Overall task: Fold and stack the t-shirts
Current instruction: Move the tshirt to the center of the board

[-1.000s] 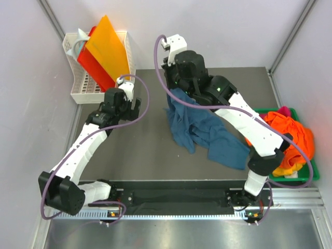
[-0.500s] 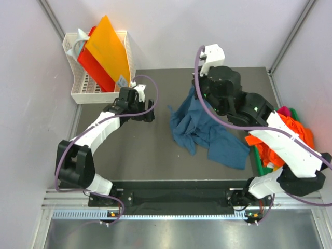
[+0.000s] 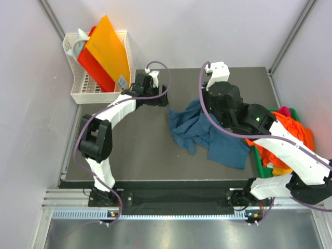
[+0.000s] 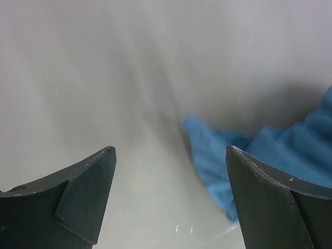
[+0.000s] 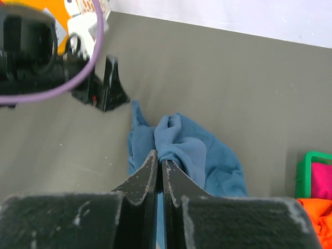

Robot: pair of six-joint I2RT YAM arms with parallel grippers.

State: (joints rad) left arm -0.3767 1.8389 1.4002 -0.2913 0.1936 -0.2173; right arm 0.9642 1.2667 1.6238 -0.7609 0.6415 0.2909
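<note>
A dark teal-blue t-shirt (image 3: 210, 136) lies crumpled on the dark table, partly lifted at its far edge. My right gripper (image 5: 160, 158) is shut on a bunched fold of this t-shirt (image 5: 207, 155), holding it up above the table. My left gripper (image 4: 170, 150) is open, low over the table, with the shirt's left corner (image 4: 218, 155) just ahead between the fingers and nothing gripped. From above, the left gripper (image 3: 163, 99) sits just left of the shirt's far-left corner. More t-shirts, orange (image 3: 301, 132), pink (image 3: 284, 110) and yellow (image 3: 280, 170), are heaped at the right.
The heap sits in a green tray (image 3: 261, 165) at the table's right edge. A white basket (image 3: 85, 85) holding orange and red sheets (image 3: 106, 49) stands at the far left corner. Walls close in on both sides.
My left arm has stretched out to the right, bringing its open gripper to the shirt's left corner. My right gripper has carried its held fold to the right and lower.
</note>
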